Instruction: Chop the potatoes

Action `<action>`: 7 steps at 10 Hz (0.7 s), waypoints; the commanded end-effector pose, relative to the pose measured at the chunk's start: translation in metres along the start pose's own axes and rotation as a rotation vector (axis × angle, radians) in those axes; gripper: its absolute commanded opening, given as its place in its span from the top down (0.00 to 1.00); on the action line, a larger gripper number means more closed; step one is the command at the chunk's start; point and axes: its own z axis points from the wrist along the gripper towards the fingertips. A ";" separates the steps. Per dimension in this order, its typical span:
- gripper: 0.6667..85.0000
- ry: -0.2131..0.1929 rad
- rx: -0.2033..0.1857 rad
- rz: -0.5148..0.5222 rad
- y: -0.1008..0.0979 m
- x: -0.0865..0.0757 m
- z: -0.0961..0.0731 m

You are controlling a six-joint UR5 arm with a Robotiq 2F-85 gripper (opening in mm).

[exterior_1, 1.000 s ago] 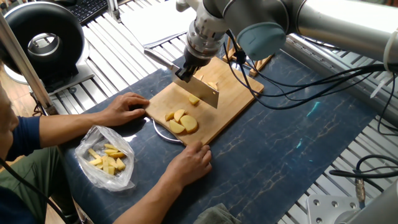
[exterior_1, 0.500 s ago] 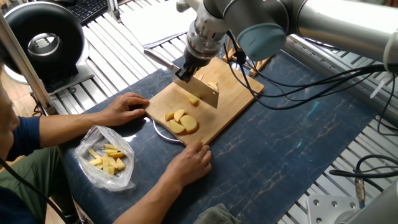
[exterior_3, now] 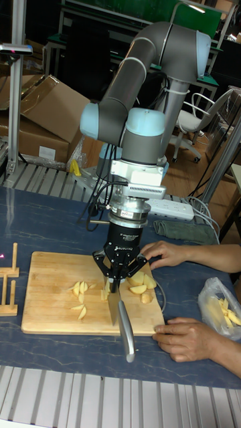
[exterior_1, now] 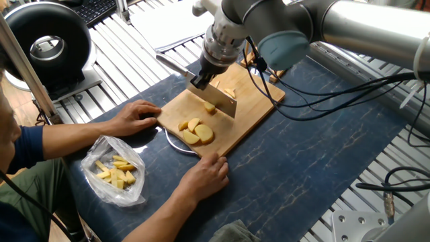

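A wooden cutting board (exterior_1: 252, 107) (exterior_3: 53, 267) lies on the dark mat. My gripper (exterior_1: 201, 78) (exterior_3: 119, 279) is shut on a knife (exterior_1: 222, 101) (exterior_3: 124, 328), held blade-down on the board. A small potato piece (exterior_1: 209, 107) sits right at the blade. Larger potato chunks (exterior_1: 195, 132) (exterior_3: 142, 284) lie on the side of the board near the person. Thin cut slices (exterior_1: 229, 92) (exterior_3: 80, 295) lie on the other side of the blade. A person's hands (exterior_1: 138, 115) (exterior_1: 207, 173) hold the board's edge.
A clear plastic bag of yellow pieces (exterior_1: 115, 171) (exterior_3: 221, 309) lies beside the person. A small wooden rack (exterior_1: 272, 68) (exterior_3: 8, 281) stands at the board's far end. A black round device (exterior_1: 47, 44) is at the back left. Cables (exterior_1: 349, 91) cross the mat.
The arm's wrist has shifted very slightly. The knife, potatoes and hands stay where they were.
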 end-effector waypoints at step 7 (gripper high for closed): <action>1.00 0.060 -0.053 0.000 0.003 0.007 -0.043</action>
